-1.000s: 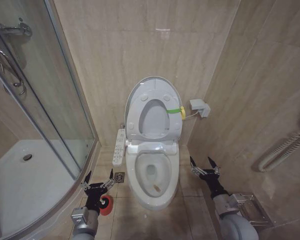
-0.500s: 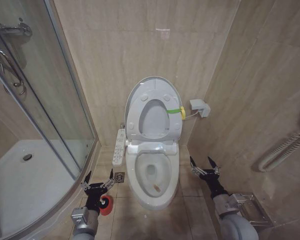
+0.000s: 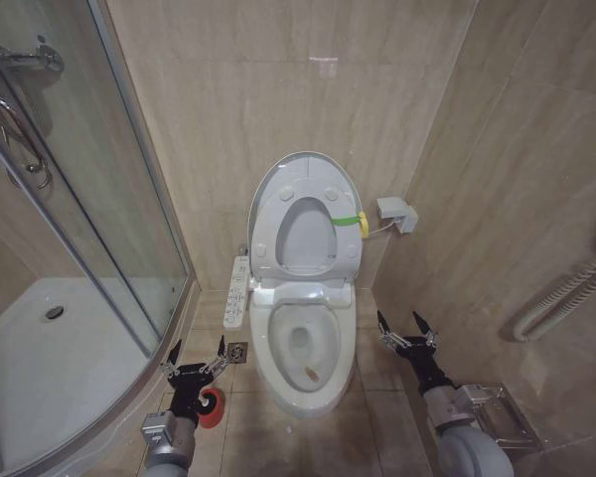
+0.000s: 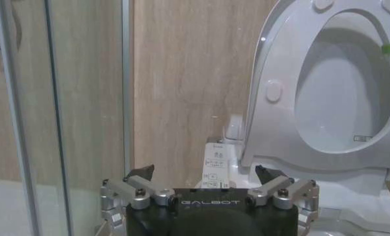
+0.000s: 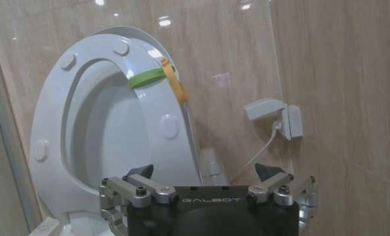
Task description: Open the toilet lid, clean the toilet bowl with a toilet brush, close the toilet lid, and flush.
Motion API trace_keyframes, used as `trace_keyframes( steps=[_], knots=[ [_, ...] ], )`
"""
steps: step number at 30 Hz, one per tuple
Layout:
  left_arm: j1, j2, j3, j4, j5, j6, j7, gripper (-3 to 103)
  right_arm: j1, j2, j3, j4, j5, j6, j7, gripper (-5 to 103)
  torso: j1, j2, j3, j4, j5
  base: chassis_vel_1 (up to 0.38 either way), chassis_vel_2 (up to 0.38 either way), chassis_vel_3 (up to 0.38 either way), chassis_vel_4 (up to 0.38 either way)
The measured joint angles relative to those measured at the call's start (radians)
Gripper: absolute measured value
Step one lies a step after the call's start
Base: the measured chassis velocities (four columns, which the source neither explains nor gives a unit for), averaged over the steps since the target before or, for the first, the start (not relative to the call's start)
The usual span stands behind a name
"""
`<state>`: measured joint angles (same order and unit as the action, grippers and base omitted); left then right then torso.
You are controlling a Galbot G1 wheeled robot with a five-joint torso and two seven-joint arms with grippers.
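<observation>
**Lid up, bowl still unscrubbed**

The toilet lid [image 3: 306, 165] stood raised against the back wall, with the ring seat [image 3: 308, 234] folded up against it, so the opening step looked finished. The toilet bowl [image 3: 304, 350] lay exposed just in front of the lid, and a brownish stain [image 3: 311, 375] remained inside it near the front rim; by that mark, the scrubbing appeared not to have been done. Closing the lid and flushing were also left.

The left gripper [image 3: 195, 362] hovered near the floor to the left of the bowl, its fingers spread and holding nothing. A red round holder [image 3: 212, 406] sat on the floor just beneath it; the brush itself could not be made out. The right gripper [image 3: 407, 330] hung to the right of the bowl, likewise spread and empty.

"GALBOT" was printed on both gripper bodies, as the wrist views showed. The white bidet control strip [image 3: 236, 293], left of the bowl, carried small labels too fine to read, as did a sticker on the seat [image 4: 361, 138].
</observation>
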<state>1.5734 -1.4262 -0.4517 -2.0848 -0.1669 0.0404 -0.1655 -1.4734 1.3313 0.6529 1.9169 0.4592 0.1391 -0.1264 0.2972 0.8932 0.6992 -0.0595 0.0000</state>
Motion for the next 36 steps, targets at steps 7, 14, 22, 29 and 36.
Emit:
trace_keyframes(
  steps=[7,14,22,29,36],
  knots=[
    [0.0,0.0,0.0,0.0,0.0,0.0,0.0,100,0.0,0.0,0.0,0.0,0.0,0.0,0.0,100,0.0,0.0,0.0,0.0,0.0,0.0,0.0,0.0,0.0],
    [0.0,0.0,0.0,0.0,0.0,0.0,0.0,100,0.0,0.0,0.0,0.0,0.0,0.0,0.0,100,0.0,0.0,0.0,0.0,0.0,0.0,0.0,0.0,0.0],
    [0.0,0.0,0.0,0.0,0.0,0.0,0.0,100,0.0,0.0,0.0,0.0,0.0,0.0,0.0,100,0.0,0.0,0.0,0.0,0.0,0.0,0.0,0.0,0.0],
    [0.0,0.0,0.0,0.0,0.0,0.0,0.0,100,0.0,0.0,0.0,0.0,0.0,0.0,0.0,100,0.0,0.0,0.0,0.0,0.0,0.0,0.0,0.0,0.0],
    [-0.002,0.007,0.0,0.004,-0.008,-0.001,0.002,100,0.0,0.0,0.0,0.0,0.0,0.0,0.0,100,0.0,0.0,0.0,0.0001,0.0,0.0,0.0,0.0,0.0]
  ],
)
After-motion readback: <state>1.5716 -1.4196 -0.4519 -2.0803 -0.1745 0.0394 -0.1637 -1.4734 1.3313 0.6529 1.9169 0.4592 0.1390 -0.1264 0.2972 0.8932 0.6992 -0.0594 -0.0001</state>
